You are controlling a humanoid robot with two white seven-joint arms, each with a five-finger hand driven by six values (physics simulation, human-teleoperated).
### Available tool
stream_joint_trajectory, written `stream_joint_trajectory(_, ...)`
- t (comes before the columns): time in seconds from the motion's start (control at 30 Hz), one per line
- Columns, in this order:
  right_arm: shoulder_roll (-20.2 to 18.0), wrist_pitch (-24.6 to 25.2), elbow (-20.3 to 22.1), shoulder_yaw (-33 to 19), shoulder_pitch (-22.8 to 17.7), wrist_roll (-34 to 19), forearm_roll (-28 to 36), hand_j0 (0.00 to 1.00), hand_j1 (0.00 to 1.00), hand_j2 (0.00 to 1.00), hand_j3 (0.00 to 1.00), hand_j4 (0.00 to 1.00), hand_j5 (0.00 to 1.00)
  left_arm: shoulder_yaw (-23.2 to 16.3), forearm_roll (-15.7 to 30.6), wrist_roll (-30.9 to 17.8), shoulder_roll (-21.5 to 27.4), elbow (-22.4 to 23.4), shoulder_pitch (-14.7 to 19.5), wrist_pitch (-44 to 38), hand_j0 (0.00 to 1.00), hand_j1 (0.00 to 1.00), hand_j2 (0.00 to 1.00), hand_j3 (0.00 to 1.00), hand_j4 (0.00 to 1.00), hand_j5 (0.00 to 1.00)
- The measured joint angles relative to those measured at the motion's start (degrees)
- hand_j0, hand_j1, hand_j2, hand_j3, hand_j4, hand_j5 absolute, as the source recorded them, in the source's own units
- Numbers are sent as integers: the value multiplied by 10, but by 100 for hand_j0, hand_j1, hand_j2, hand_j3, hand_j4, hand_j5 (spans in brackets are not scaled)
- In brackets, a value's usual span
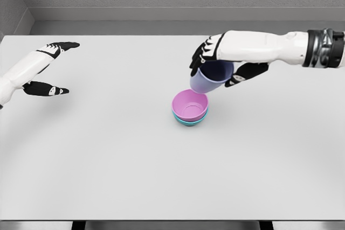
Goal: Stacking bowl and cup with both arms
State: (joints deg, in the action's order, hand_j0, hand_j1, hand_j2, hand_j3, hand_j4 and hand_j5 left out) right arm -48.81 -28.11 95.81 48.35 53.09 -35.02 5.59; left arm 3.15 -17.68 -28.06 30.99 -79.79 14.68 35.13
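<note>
A pink bowl (190,105) sits nested inside a teal bowl (188,122) near the middle of the white table (108,165). Just above and to the right of them hangs a lavender cup (211,77), tilted, its base close over the pink bowl's rim. My right hand (223,63) is shut on the cup, fingers over its far side and thumb on the near right. My left hand (51,68) is at the far left, open, holding nothing.
A grey wall runs along the back of the table. The table's front edge lies near the bottom of the view.
</note>
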Motion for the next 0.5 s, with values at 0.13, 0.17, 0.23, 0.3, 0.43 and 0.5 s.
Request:
stream_joint_trajectory(0.13, -1, 0, 16, 0, -4, 0, -1, 68, 68, 68, 68, 68, 68, 0, -1, 0, 0, 1, -1, 0, 100, 100, 100, 100, 100, 100)
stream_joint_trajectory(0.17, -1, 0, 21, 0, -6, 0, -1, 68, 68, 68, 68, 68, 68, -1, -1, 0, 0, 0, -1, 0, 100, 100, 100, 100, 100, 100)
stream_joint_trajectory(0.23, -1, 0, 27, 0, -11, 0, -1, 68, 68, 68, 68, 68, 68, -1, -1, 0, 0, 1, -1, 0, 100, 100, 100, 100, 100, 100)
stream_joint_trajectory(0.3, -1, -1, 30, 0, -13, 0, -1, 68, 68, 68, 68, 68, 68, -1, -1, 0, 0, 1, -1, 0, 100, 100, 100, 100, 100, 100)
stream_joint_trajectory(0.43, 1, -1, 32, 0, -13, 0, -2, 68, 68, 68, 68, 68, 68, -1, -1, 0, 0, 1, -1, 0, 100, 100, 100, 100, 100, 100)
stream_joint_trajectory(0.5, 3, -1, 32, 0, -12, 0, -2, 68, 68, 68, 68, 68, 68, -1, -1, 0, 0, 1, -1, 0, 100, 100, 100, 100, 100, 100)
